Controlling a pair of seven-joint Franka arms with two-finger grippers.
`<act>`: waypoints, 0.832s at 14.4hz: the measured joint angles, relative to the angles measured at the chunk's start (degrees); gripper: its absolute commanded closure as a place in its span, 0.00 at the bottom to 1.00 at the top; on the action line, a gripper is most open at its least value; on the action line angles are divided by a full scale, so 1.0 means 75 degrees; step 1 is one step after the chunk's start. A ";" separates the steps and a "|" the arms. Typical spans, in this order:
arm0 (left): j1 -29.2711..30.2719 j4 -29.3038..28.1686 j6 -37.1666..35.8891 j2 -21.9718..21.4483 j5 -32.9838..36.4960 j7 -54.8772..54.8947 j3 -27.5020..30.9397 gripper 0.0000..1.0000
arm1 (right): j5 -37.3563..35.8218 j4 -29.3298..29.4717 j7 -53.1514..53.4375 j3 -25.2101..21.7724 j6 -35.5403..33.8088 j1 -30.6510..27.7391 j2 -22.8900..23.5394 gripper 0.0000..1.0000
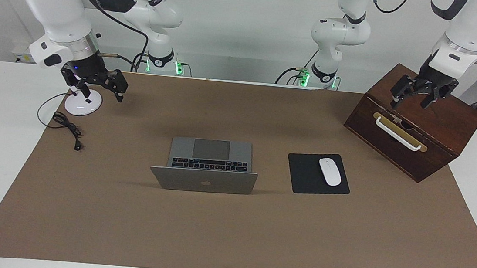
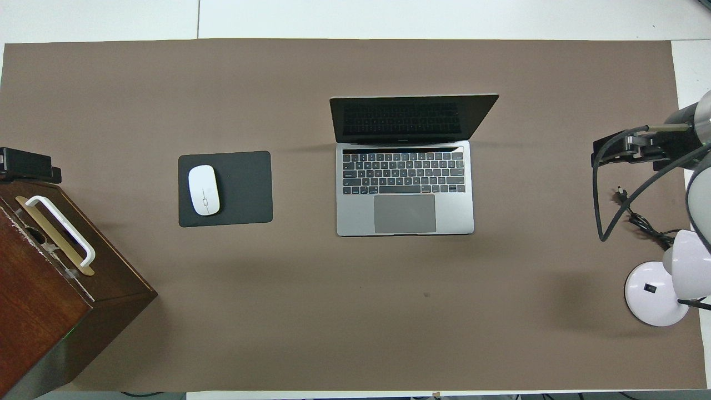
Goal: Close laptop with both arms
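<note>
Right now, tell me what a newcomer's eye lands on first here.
The open laptop sits mid-mat, lid up. Beside it, toward the left arm's end, a white mouse lies on a black mouse pad. The left gripper hangs open over the wooden box; the right gripper, open, hangs by the lamp base.
</note>
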 measured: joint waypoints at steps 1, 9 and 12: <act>0.0004 -0.0006 0.0003 0.0000 0.0000 0.0000 0.0012 0.00 | 0.0006 -0.0007 -0.0029 0.0018 0.0037 0.0007 0.0000 0.00; 0.0014 -0.0107 0.0202 -0.0001 0.0000 0.0000 0.0067 0.06 | 0.0407 -0.0060 -0.0182 0.0104 0.0755 0.0030 0.0033 0.40; 0.0015 -0.0124 0.0280 -0.0013 0.0001 0.0000 0.0074 0.69 | 0.0399 0.0238 -0.0422 0.0229 0.0689 0.0116 0.0100 0.94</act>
